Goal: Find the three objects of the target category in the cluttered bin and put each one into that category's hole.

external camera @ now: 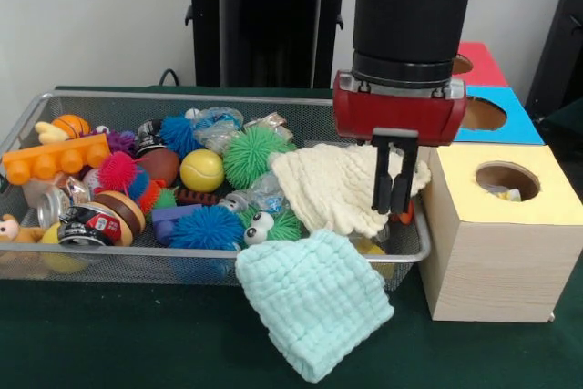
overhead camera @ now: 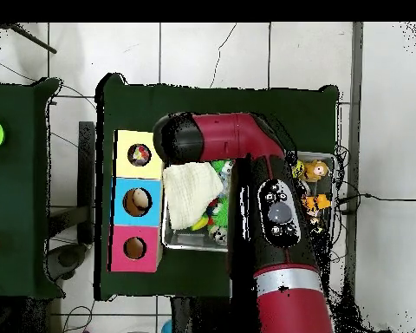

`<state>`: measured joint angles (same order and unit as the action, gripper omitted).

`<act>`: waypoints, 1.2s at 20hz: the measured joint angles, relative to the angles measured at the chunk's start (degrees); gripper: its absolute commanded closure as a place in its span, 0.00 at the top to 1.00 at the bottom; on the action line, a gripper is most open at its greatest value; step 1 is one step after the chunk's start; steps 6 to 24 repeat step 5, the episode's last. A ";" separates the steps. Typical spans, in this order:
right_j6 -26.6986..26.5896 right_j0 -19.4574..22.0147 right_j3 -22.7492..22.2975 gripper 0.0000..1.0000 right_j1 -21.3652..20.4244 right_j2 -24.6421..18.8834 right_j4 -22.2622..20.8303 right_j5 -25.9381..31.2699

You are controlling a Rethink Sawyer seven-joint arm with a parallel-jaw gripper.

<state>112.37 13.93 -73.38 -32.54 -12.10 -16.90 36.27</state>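
1. You have one wire-mesh bin (external camera: 27, 120) on the green table (external camera: 118, 343), crammed with small toys.
2. In the bin you can count one yellow ball (external camera: 201, 170), one brown ball (external camera: 161, 166), one orange toy block (external camera: 55, 159) at its left end, two drink cans (external camera: 89, 225) by the front rim, and several spiky balls: two blue, one large green, one pink.
3. Two knitted cloths show: a cream cloth (external camera: 332, 190) lying inside at the bin's right end, and a pale mint cloth (external camera: 314, 302) draped over the front rim onto the table.
4. Three boxes stand in a row just beside the bin's right end, each with one round hole: the yellow-topped box (external camera: 496, 243) nearest the table's front edge, then the blue-topped box (external camera: 501, 117), then the red-topped box (external camera: 478, 63).
5. The yellow-topped box's hole shows something small inside; from overhead the blue one does too.
6. The gripper (external camera: 393, 190) hangs over the cream cloth's right edge, its black fingers nearly together; you cannot tell whether they pinch the cloth.
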 measured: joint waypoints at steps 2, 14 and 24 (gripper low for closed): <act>0.00 0.32 -0.09 0.00 -0.01 -0.68 -0.51 0.00; 0.00 0.67 -0.12 0.00 0.00 -1.63 -1.34 0.00; 0.00 0.67 -0.12 0.00 0.00 -1.63 -1.34 0.00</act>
